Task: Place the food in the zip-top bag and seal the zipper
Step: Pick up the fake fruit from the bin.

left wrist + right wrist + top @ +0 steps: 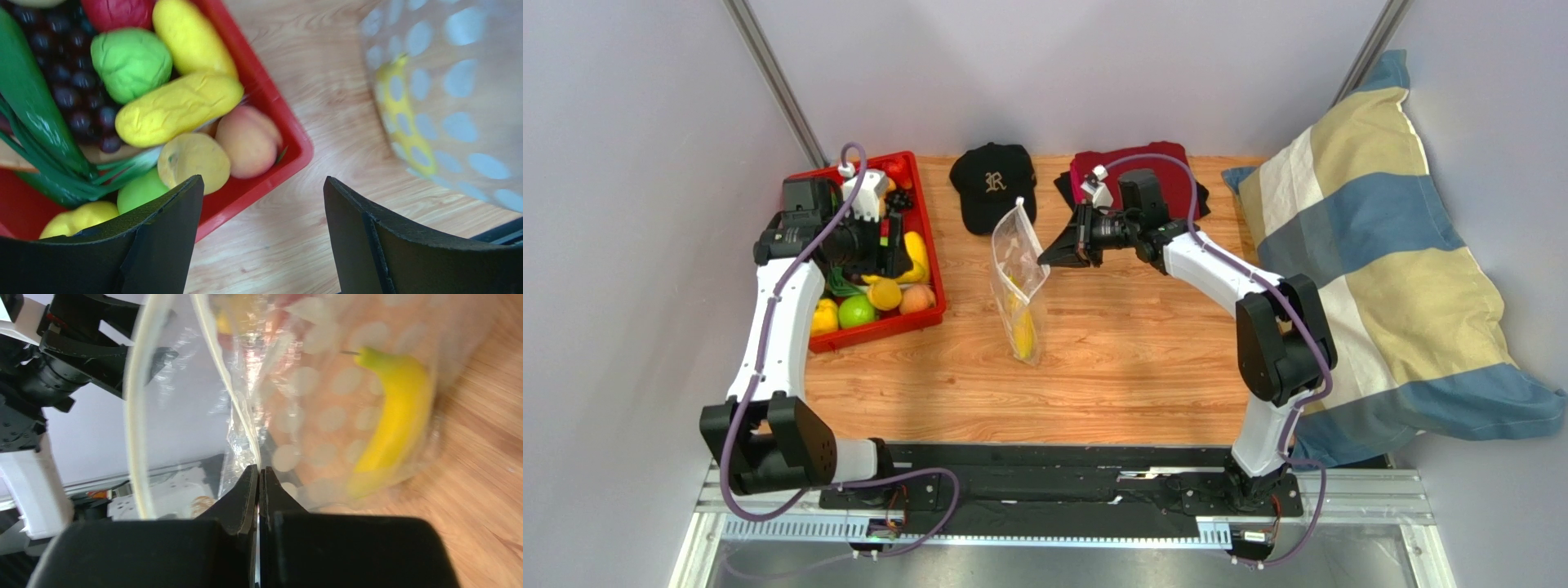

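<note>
The clear dotted zip-top bag [1019,279] stands upright mid-table with a yellow banana [1024,328] inside; the banana also shows in the right wrist view [393,422]. My right gripper [1058,251] is shut on the bag's top edge, its jaws pressed together [258,471] on the plastic by the white zipper strip [138,416]. My left gripper [263,190] is open and empty, above the red tray's [270,98] near corner. The tray holds food: a peach fruit [248,141], a yellow round piece [193,160], a long yellow piece [178,107] and a green lime [131,63].
A black cap [990,183] and folded dark red cloth [1136,172] lie at the table's back. A striped pillow [1382,270] fills the right side. Dark grapes [61,67] and green leaves [37,128] are in the tray too.
</note>
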`<state>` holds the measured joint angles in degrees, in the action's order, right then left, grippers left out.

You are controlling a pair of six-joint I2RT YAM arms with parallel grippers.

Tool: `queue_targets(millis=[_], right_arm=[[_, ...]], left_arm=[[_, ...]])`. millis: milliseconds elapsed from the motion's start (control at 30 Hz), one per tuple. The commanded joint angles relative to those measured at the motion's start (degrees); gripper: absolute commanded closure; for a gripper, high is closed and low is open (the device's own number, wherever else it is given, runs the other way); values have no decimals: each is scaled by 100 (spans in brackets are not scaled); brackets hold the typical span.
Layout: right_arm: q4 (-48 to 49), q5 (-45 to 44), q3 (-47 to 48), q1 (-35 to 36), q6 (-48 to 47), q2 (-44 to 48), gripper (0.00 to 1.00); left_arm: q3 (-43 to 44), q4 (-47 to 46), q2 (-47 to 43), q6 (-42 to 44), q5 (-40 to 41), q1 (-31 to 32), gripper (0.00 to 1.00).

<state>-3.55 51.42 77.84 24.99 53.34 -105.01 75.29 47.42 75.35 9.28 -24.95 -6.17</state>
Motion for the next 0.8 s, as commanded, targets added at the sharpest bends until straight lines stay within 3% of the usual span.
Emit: queue_targets(millis=[0, 300, 600, 700, 733, 767], right_arm=[[-1261, -571, 196, 76, -1256, 209, 100], [-1718, -703, 582, 278, -1660, 209, 100], [-2544, -1405, 1022, 532, -2732, 472, 100], [-2712, -1643, 1075, 621, -2943, 499, 100], [-2738, -1670, 1075, 647, -2961, 525, 100], [-2756, -1696, 1084, 656, -2979, 534, 100]], left_arm=[[-418, 5, -30, 390, 752, -68, 20], [-690, -390, 752, 268, 1791, -77, 19], [-770, -813, 1394, 13, 1598, -77, 25], [-708, -665, 1351, -22, 1476, -77, 40], [-639, -603, 1264, -23, 1388, -77, 53], [-603, -541, 1158, -49, 1301, -77, 59]])
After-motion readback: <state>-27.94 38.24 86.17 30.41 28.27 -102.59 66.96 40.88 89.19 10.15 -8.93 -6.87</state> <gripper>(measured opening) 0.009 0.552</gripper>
